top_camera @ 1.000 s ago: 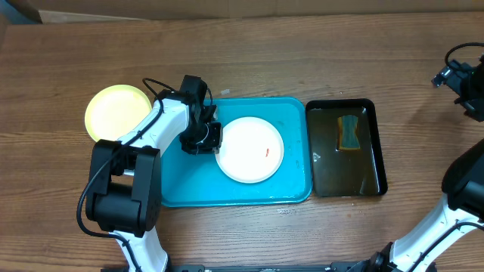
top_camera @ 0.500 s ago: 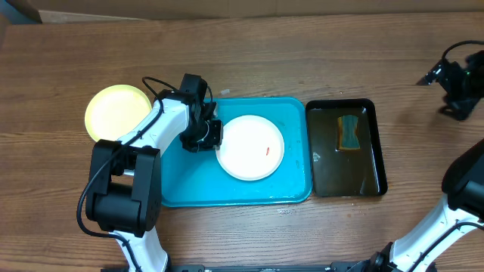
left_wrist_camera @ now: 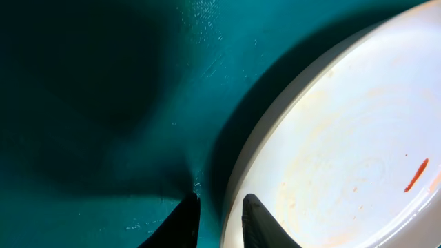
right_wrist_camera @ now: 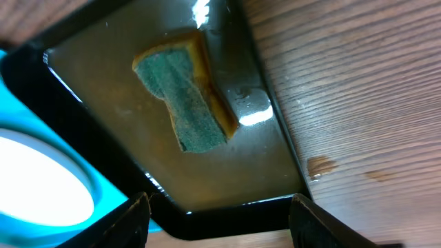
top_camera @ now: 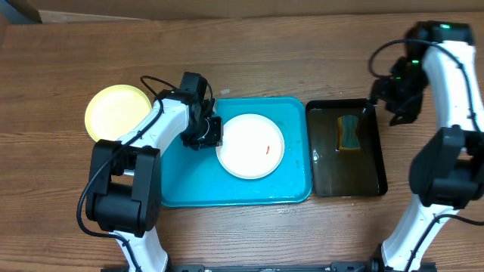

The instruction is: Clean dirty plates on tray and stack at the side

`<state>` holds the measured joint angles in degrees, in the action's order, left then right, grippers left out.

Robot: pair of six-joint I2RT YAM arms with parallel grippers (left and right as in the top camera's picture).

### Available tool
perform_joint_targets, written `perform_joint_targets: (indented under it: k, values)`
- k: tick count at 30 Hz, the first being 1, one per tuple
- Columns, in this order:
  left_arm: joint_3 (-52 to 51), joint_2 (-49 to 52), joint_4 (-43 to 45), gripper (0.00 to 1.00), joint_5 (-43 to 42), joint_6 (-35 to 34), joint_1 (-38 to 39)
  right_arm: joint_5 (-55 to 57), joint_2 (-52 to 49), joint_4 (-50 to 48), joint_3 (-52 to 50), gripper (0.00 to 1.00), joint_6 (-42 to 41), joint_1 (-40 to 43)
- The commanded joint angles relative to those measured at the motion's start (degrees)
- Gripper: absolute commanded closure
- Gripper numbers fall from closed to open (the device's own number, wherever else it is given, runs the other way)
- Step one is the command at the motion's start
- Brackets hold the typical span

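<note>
**A:** Overhead first. What is the surface?

**B:** A brown wood-grain worktop (top_camera: 302, 45). The turquoise tray (top_camera: 189, 189) lies in the middle, and a narrower black tray (top_camera: 374, 181) sits just beside its right side. The black tray holds murky water, with a green-and-yellow sponge (top_camera: 349, 131) in its far half.

**A:** And the plates?

**B:** A white plate (top_camera: 249, 147) sits on the tray, right of centre, with a small orange-red smear (top_camera: 268, 150) on it. A yellow-green plate (top_camera: 117, 113) lies on the bare worktop by the tray's far left corner.

**A:** The arms from above?

**B:** The left end effector (top_camera: 206, 136) is low over the tray at the white plate's left edge. The right end effector (top_camera: 386, 102) hangs by the black tray's far right corner.

**A:** Left wrist view?

**B:** A shadowed teal tray floor with fine scratches, and the white plate fills the right side. The two dark fingers (left_wrist_camera: 185, 220) stand a narrow gap apart. One is over the tray floor and the other over the plate's inside, with the rim between them. I cannot tell whether they pinch it.

**A:** Right wrist view?

**B:** Its fingers (right_wrist_camera: 134, 213) are spread wide at the bottom edge with nothing between them. Below are the black tray's corner and the sponge in glinting water, with wood grain to the right. A slice of the white plate and tray shows at the left.
</note>
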<state>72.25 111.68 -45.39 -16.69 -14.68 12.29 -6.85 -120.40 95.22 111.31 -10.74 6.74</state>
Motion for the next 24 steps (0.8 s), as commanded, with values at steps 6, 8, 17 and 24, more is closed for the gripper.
perform_joint_targets:
  k: [6, 8, 17, 24]
  values:
    - [-0.09, 0.37, -0.39, 0.75, 0.76, -0.52, -0.26, 8.94, 0.81, -1.49, -1.11, 0.36, -3.02, -8.46]
    - [-0.09, 0.37, -0.42, 0.74, 0.76, -0.52, -0.24, 8.94, 0.81, -3.06, -2.78, 0.38, -3.02, -9.55]
    - [-0.09, 0.37, -0.39, 0.73, 0.76, -0.52, -0.26, 9.94, 0.81, -16.37, -16.92, 0.4, -2.99, -11.23]
    - [-0.09, 0.37, -0.42, 0.72, 0.76, -0.52, -0.26, 10.67, 0.81, -25.16, -24.04, 0.62, -3.02, -11.23]
